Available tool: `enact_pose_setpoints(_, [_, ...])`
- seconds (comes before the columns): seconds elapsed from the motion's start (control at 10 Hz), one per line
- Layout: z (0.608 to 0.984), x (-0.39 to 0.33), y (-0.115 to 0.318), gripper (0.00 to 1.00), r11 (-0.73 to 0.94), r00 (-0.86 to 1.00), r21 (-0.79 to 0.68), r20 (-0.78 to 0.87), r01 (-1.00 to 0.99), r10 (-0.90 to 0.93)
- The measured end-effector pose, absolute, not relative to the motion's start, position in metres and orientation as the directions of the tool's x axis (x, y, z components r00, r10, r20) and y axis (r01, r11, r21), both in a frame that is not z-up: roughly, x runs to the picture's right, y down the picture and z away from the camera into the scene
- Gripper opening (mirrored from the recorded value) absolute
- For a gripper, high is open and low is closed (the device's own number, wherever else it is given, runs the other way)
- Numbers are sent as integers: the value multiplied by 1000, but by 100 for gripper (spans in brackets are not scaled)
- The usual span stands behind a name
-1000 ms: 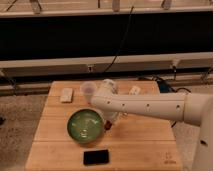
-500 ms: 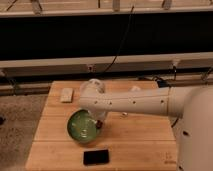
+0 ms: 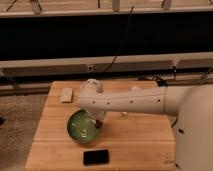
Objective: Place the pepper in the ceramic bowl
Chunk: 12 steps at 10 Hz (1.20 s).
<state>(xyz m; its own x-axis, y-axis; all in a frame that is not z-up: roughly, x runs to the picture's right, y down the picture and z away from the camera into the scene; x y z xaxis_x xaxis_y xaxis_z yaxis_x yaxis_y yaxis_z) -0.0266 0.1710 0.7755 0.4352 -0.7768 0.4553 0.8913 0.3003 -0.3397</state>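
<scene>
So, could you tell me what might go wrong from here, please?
The tool hangs at the bowl's right rim, so a release could drop the pepper onto the table instead. The pepper shows in the shut gripper, so its hold can be seen. Lowering further could knock the bowl towards the phone.

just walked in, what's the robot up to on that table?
The robot's white arm reaches across the wooden table, and its gripper sits at the right rim of the green bowl. It looks like it's over the bowl to put in the dark red pepper it holds. A black phone lies in front of the bowl, a small pale block at back left.
</scene>
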Motion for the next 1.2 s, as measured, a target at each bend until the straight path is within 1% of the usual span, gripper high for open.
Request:
enact_pose_setpoints(0.1, [777, -36, 171, 0, 293, 425, -333, 458, 896, -781])
enact_pose_setpoints(0.4, [780, -34, 170, 1, 285, 417, -331, 459, 900, -784])
enact_pose_setpoints(0.5, [780, -37, 170, 7, 283, 414, -328, 461, 901, -785])
enact_pose_setpoints(0.6, [781, -40, 170, 15, 279, 409, -325, 463, 904, -786])
enact_pose_setpoints(0.7, [781, -41, 170, 18, 276, 405, -322, 465, 906, -787])
enact_pose_setpoints(0.9, [782, -41, 170, 16, 272, 401, -321, 466, 907, -788])
enact_pose_setpoints(1.0, [783, -41, 170, 18, 270, 399, -320, 467, 908, -789])
enact_pose_setpoints(1.2, [784, -46, 169, 32, 263, 390, -313, 472, 912, -791])
